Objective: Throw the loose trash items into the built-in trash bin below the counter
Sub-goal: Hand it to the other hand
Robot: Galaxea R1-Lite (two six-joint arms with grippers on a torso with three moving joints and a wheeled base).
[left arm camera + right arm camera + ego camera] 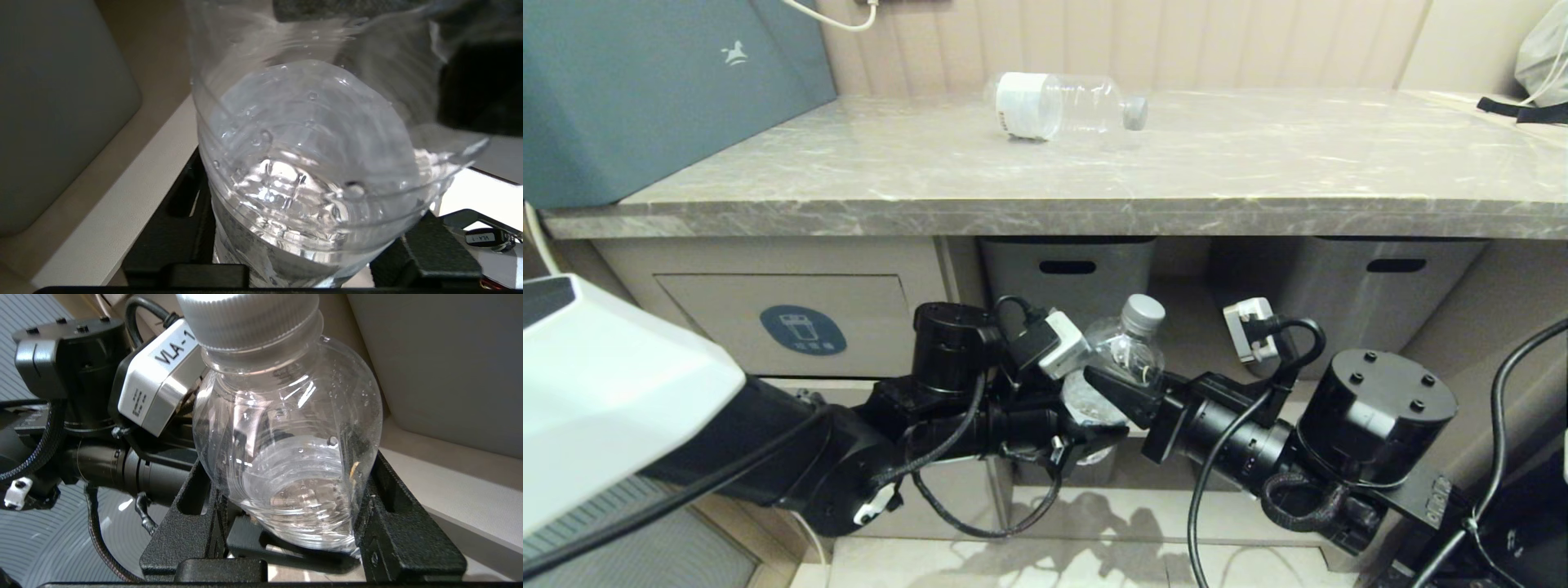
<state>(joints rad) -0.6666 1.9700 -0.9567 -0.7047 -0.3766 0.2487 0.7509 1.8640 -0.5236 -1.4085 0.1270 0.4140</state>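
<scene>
A clear water bottle [1125, 353] with a grey cap stands upright in the air below the counter [1258, 175], in front of the tubs. My left gripper [1086, 412] is shut on its lower, labelled part [261, 249]. My right gripper [1125, 377] is shut on its rounded shoulder [286, 457], just under the cap [249, 318]. A second bottle [1062, 106] lies on its side at the back of the counter. The trash bin flap [784, 322] with its blue oval sticker sits in the beige cabinet front, left of both grippers.
Two grey tubs [1068, 273] [1388, 278] with slot handles stand under the counter behind the arms. A dark teal box [645, 90] fills the counter's left end. A grey bag [1543, 57] and black strap lie far right.
</scene>
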